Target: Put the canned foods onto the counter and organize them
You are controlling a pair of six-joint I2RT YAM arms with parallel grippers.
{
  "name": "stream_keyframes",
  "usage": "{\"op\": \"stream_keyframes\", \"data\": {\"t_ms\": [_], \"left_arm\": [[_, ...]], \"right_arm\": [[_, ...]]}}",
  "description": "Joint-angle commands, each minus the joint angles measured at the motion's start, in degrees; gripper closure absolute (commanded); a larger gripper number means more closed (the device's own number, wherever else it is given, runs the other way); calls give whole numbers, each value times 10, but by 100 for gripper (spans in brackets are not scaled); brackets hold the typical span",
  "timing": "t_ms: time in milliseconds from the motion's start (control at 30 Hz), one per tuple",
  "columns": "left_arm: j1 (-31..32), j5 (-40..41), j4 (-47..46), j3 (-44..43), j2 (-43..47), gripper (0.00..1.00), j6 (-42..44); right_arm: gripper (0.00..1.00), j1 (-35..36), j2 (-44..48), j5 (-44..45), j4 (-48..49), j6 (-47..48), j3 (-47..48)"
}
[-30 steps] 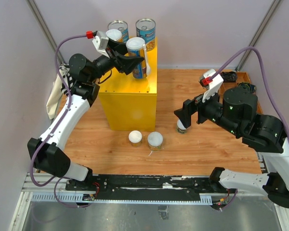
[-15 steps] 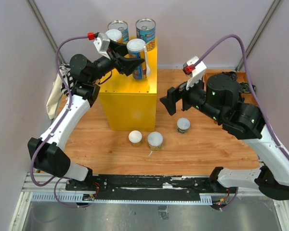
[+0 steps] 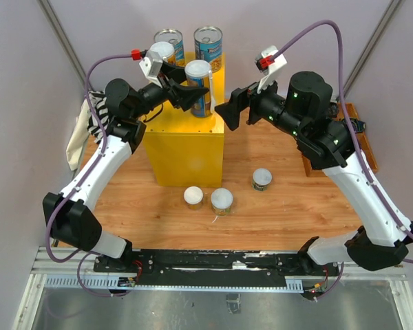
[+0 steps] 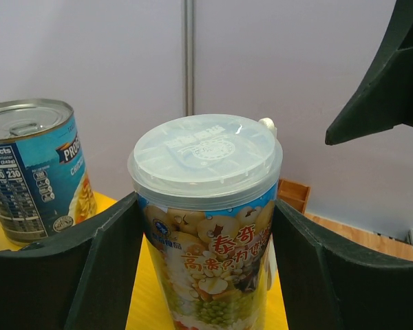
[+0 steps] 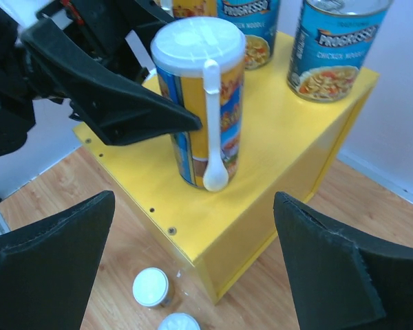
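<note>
The yellow counter (image 3: 186,141) carries two blue soup cans at the back (image 3: 208,47) (image 3: 169,40), a small white-lidded can (image 3: 162,50) and a tall white-lidded can (image 3: 198,88). My left gripper (image 3: 194,93) is shut on the tall can (image 4: 206,227), which stands upright on the counter top (image 5: 275,130) with a white spoon on its side. My right gripper (image 3: 228,113) is open and empty in the air beside the counter's right edge, its fingers spread wide (image 5: 193,199). Three small cans stand on the table in front: two white-lidded (image 3: 193,196) (image 3: 221,200), one silver-topped (image 3: 262,179).
A brown wooden tray (image 3: 358,130) lies at the right, mostly hidden behind my right arm. A pale cloth bag (image 3: 79,141) hangs at the left wall. The wooden table (image 3: 289,206) ends at a metal rail in front.
My right gripper has risen a little in the air and swung up and left toward the counter. My left gripper has shifted the tall can slightly right.
</note>
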State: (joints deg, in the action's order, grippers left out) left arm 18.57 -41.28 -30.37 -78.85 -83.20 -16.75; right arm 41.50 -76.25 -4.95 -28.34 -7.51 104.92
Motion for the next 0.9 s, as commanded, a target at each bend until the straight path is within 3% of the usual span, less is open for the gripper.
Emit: {"op": "stream_keyframes", "data": {"t_ms": [0,100,300,700,867], "left_arm": [[9,9,-53,-11,5,100,14],[18,14,-42,-9,6,100,27],[34,39,-14,7,18,89,49],[45,66,16,24,39,39,67],[46,66,29,24,40,27,71]], "right_arm": [[2,-7,-16,-54,54,6,33],[2,-9,-26,-57,65,13,42],[2,-19,-46,-57,80,19,54],[2,-48,-111,-102,126,-9,87],[1,-49,-136,-116,128,-10,108]]}}
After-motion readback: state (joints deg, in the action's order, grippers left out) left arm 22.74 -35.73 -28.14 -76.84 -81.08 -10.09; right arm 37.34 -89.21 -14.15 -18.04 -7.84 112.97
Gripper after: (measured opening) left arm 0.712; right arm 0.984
